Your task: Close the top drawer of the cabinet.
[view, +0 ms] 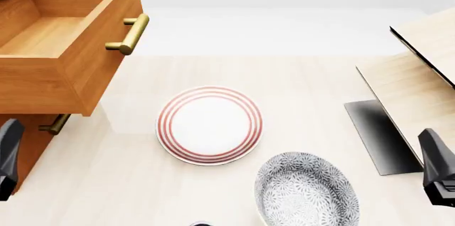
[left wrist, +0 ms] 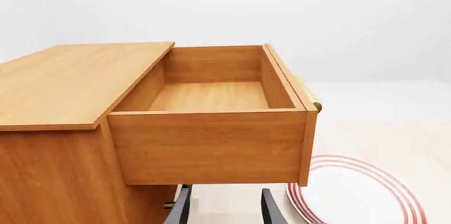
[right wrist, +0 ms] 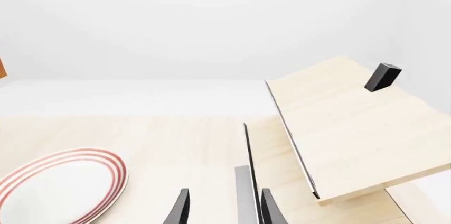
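The orange-brown wooden top drawer (view: 67,50) with its brass bar handle (view: 130,34) stands pulled well out of the orange-brown wooden cabinet (left wrist: 53,129) at the far left of the pale tabletop (view: 313,77); nothing touches it yet. Your left gripper (left wrist: 224,209) sits below the drawer's side wall, jaws apart and empty; the right gripper (right wrist: 224,209) is well apart by the pale light-wood furniture with black edges (right wrist: 345,123), jaws apart too, though only the fingertips show there, so call that likely. Risks: push on the side wall and not the front and the drawer likely jams or skews; come up from under and you could knock the lower drawer's brass handle (view: 55,124); a wide sweep may hit the white red-ringed plate (view: 209,124) just beside. Count: one cabinet, two drawers, two brass handles, two plates (red-ringed, grey-patterned (view: 307,190)), one pale furniture piece, two grippers.
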### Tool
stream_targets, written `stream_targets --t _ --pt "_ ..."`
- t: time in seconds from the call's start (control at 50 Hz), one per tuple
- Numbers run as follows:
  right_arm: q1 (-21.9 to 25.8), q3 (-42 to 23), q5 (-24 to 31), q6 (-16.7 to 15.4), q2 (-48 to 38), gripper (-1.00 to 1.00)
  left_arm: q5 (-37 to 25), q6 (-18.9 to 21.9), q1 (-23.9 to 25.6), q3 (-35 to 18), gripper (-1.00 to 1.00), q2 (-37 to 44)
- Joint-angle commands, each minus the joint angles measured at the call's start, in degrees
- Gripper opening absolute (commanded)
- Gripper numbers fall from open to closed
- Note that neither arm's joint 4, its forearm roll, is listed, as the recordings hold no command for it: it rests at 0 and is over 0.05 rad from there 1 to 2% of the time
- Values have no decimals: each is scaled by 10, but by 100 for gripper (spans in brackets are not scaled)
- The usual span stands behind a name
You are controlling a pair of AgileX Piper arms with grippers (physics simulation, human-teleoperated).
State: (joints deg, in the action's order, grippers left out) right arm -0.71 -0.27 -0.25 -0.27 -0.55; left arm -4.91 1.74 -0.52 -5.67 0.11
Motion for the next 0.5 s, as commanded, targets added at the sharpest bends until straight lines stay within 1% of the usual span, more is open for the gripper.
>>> stream_targets --t 0.02,0.06,0.08,0.12,0.14,0.18,0.22,0.34,0.4,0.48,0.5 --pt "0 0 0 0 0 100 -43 -1 13 -52 100 0" --pt "0 0 1 0 0 100 -47 -1 16 -58 100 0" --pt "0 0 1 0 1 100 -54 -8 30 -74 100 6" --pt "0 0 1 0 1 100 -55 -5 35 -76 100 7" --pt "0 0 1 0 1 100 -57 -6 45 -85 100 13" --pt "0 0 1 0 1 100 -55 -7 48 -88 100 17" --pt "0 0 2 0 2 100 -46 -10 58 -104 100 39" --pt "0 0 3 0 2 100 -37 -7 81 -130 100 70" --pt "0 0 3 0 2 100 -34 3 100 -143 100 84" --pt "0 0 3 0 2 100 -27 8 123 -171 100 112" --pt "0 0 3 0 2 100 -27 8 123 -171 100 113"
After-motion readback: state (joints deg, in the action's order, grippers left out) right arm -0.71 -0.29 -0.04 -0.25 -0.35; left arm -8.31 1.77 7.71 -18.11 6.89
